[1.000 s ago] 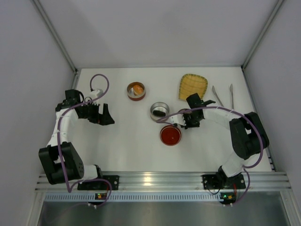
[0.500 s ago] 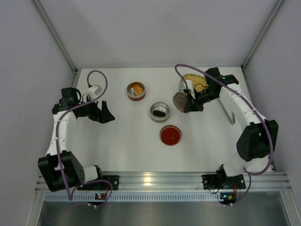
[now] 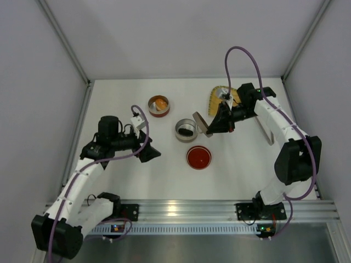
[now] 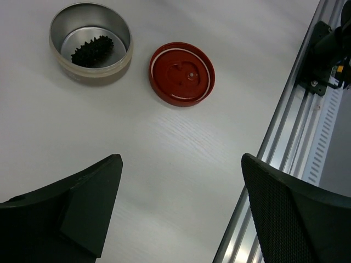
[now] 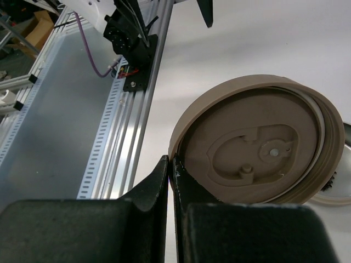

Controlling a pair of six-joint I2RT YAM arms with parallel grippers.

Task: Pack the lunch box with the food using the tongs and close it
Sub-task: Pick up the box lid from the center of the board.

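Note:
A silver lunch box tin (image 3: 185,130) (image 4: 90,44) stands mid-table with the black food piece (image 4: 91,48) inside. Further back, a red tin (image 3: 158,105) holds the orange chunk (image 3: 161,102). My right gripper (image 3: 212,128) (image 5: 171,163) is shut on the rim of a beige lid (image 3: 201,125) (image 5: 258,145). It holds the lid on edge just right of the silver tin. My left gripper (image 3: 149,153) (image 4: 181,160) hangs open over bare table, left of the red lid (image 3: 198,157) (image 4: 182,73). The tongs (image 3: 269,135) lie at the far right, mostly hidden under the right arm.
A yellow woven tray (image 3: 218,98) lies behind the right gripper. Walls enclose the table on three sides. An aluminium rail (image 3: 186,209) (image 4: 296,109) with the arm bases runs along the near edge.
The right gripper has carried the beige lid from near the yellow tray leftward, close to the silver tin. The left arm has swung right and forward, toward the table's middle.

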